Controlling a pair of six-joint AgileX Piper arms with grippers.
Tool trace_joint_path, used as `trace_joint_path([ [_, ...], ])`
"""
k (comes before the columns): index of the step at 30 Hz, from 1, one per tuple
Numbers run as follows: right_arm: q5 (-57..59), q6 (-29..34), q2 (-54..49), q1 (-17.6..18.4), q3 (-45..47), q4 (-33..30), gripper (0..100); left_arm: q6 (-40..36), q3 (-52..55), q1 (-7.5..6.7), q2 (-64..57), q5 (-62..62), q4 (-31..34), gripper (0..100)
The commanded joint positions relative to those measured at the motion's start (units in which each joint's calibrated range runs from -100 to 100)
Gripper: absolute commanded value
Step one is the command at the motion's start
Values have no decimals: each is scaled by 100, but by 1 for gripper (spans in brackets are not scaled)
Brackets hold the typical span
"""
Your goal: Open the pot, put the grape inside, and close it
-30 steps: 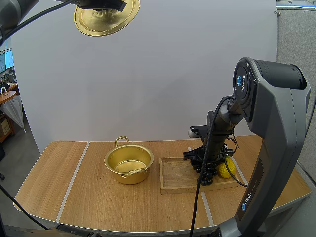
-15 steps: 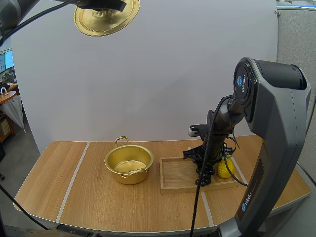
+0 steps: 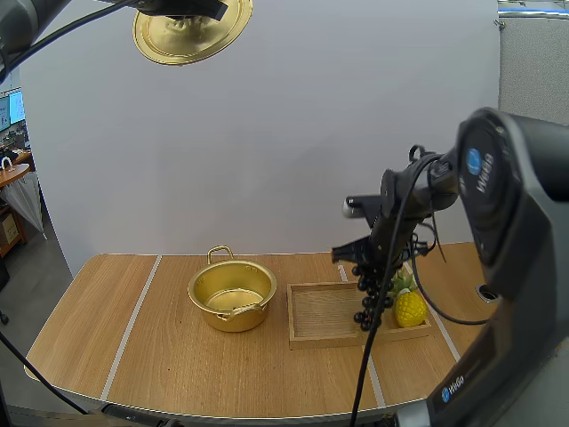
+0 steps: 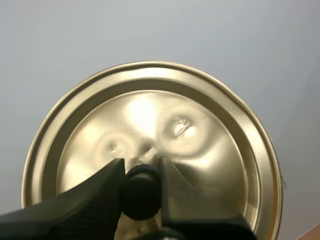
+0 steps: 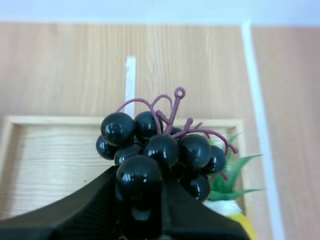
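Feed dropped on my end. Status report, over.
Left gripper: jaws shut on lid knob, lid held high. Right gripper: jaws shut on grapes, over tray. Pot open, empty. Pineapple on tray beside grapes; nothing between tray and pot.

One each: pot (image 3: 233,318), lid (image 3: 189,33), grape bunch (image 5: 162,148), tray (image 3: 322,317), pineapple (image 3: 409,309).

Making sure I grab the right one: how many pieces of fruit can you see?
2. The bunch of grapes hangs pinched in the right gripper above the wooden tray; a yellow pineapple sits at the tray's right end. Others might be hidden behind the arm.
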Motion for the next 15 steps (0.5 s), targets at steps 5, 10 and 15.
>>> trace_joint_path([
  [5,1081,-153,-929,-9,-632,45,0,-62,-64,-12,-46,-247,10,0],
  [10,1772,-679,-1220,-9,-1169,706,0,-62,-64,-12,-46,-247,10,0],
  [15,2517,-1392,-1204,-9,-1716,1839,0,-62,-64,-12,-46,-247,10,0],
])
